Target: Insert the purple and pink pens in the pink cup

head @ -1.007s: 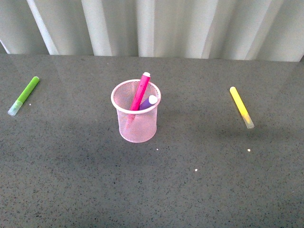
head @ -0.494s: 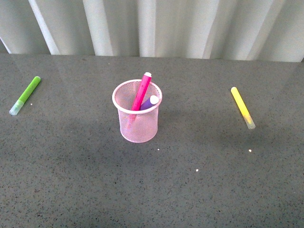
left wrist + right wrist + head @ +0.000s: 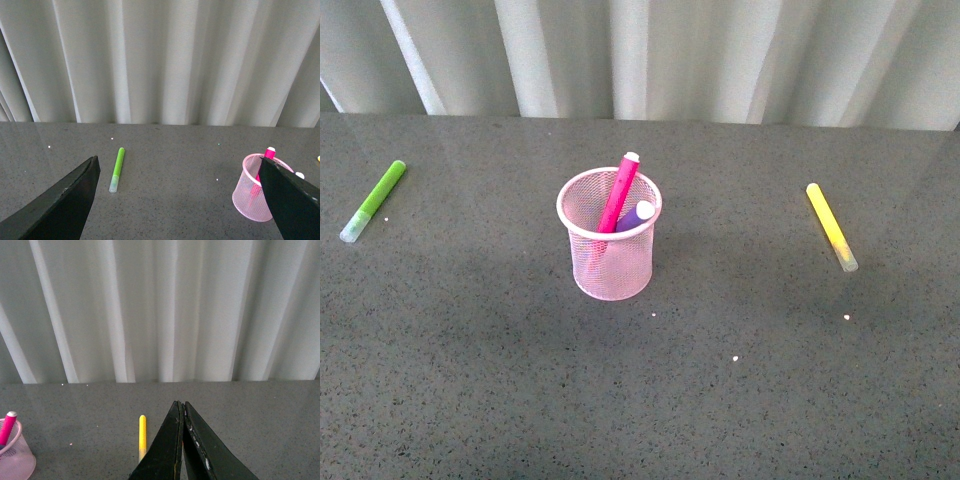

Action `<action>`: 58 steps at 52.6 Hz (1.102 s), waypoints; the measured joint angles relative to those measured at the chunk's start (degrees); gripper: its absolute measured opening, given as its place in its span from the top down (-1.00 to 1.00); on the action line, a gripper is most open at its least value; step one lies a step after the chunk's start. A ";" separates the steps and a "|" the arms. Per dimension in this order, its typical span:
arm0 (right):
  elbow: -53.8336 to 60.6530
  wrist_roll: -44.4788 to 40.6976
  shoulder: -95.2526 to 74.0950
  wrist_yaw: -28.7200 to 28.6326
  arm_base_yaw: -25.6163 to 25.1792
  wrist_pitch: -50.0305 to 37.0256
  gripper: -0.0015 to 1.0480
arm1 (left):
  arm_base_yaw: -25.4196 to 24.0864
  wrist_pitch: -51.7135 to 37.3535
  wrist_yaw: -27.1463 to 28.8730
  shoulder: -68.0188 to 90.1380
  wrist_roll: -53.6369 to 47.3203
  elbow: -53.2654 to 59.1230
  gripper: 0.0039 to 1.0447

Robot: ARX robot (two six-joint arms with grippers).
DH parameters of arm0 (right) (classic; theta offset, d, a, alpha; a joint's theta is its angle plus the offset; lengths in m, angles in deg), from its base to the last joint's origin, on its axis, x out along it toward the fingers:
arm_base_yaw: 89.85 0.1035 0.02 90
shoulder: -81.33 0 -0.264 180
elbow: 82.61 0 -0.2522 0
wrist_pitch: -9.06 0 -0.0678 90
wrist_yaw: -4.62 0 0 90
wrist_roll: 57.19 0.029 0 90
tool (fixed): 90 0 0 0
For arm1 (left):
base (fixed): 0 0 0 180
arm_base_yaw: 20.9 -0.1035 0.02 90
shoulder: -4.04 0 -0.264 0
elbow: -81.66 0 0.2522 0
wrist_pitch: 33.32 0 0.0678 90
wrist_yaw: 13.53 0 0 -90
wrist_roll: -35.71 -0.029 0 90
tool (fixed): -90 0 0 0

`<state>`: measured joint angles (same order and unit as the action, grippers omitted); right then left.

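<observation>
We see a white pleated curtain [image 3: 650, 55] behind a grey speckled tabletop [image 3: 650, 400]. The pink cup [image 3: 610, 262] stands upright near the centre of the tabletop in the front view. Both task pens are in it: the pink pen [image 3: 617, 194] leans toward 1 o'clock, its end sticking well above the rim, and the purple pen [image 3: 636, 214] sits just beside it at 3 o'clock, only its tip clearing the rim. A lime-green marker [image 3: 373, 201] lies flat at 9 o'clock from the cup, well apart; a yellow marker [image 3: 831, 226] lies flat at 3 o'clock, also well apart. Left tool [image 3: 180, 200]: fingers spread wide, holding nothing. Right tool [image 3: 181, 442]: fingers pressed together, nothing between them. We see neither arm in the front view.
</observation>
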<state>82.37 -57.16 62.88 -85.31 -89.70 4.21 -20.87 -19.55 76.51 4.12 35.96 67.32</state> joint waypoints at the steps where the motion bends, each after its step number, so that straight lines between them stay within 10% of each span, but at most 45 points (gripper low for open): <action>1: 0.00 0.00 0.46 -0.02 0.00 0.46 0.93 | 0.00 0.00 0.00 0.00 0.00 0.00 -0.88; 47: -0.02 0.00 18.21 0.02 0.00 18.51 0.93 | 0.00 0.00 0.00 0.00 0.02 0.00 -0.88; 58: -0.02 0.00 18.21 0.02 0.00 18.53 0.31 | 0.00 0.00 0.00 0.00 0.02 0.00 -0.88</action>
<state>82.35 -57.16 81.08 -85.28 -89.70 22.74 -20.87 -19.55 76.51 4.12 35.98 67.32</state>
